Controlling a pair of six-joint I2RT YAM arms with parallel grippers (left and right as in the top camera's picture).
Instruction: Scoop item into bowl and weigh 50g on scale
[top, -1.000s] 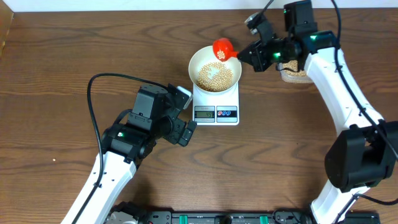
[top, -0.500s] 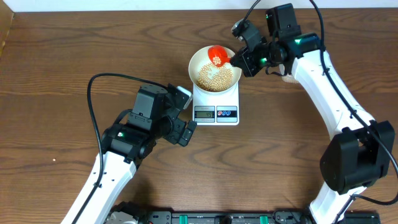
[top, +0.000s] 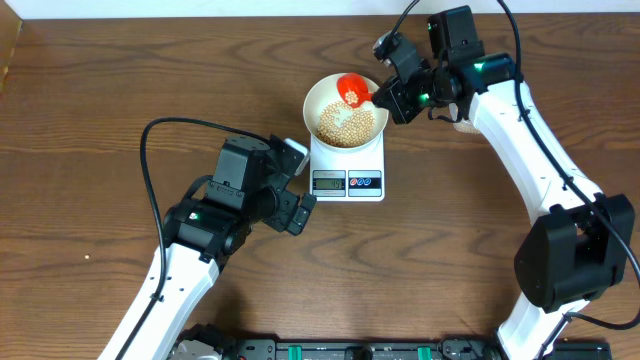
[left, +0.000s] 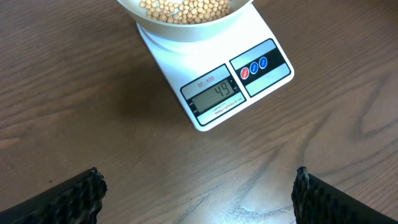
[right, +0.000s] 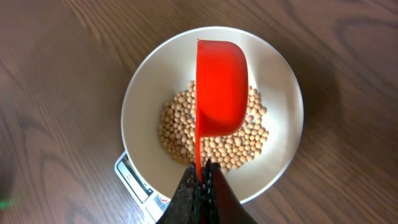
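Two grippers: the right gripper (right: 200, 180) was clamped on the handle of the red scoop (right: 221, 87); the left gripper (left: 199, 196) stood spread wide, holding nothing, on the counter (top: 100, 120) side of the scale (left: 214, 99).
Beans (right: 230, 146): heaped in the bowl (right: 149, 81), which sat on the scale; too many to count.
Display: showed 49, seemingly just short.
Step in hand: best done by tipping slowly, dropping single beans and letting the reading settle.
Count: one bowl, one scale, one scoop.
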